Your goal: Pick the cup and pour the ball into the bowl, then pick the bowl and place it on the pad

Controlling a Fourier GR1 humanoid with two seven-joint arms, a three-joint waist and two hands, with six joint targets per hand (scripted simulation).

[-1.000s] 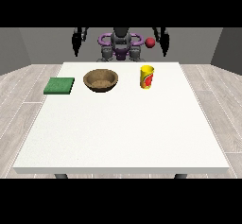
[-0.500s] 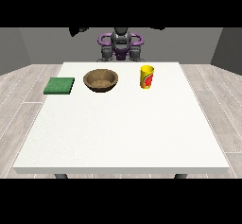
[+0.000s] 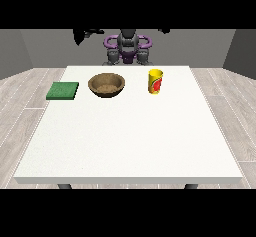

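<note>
Room: grey walls, pale wood-plank floor (image 3: 17, 106) around table. White table (image 3: 130, 141) filled most of view, robot (image 3: 128, 46) behind far edge. Hand at view's right (image 3: 164, 30) barely showed at top edge, fingers could not be told. Hand at view's left (image 3: 82, 33) raised high, fingers could not be told. Brown bowl (image 3: 106, 84) below and between hands. Green pad (image 3: 63, 90) below hand at view's left. Yellow cup (image 3: 155, 81) upright, below hand at view's right; ball not seen
</note>
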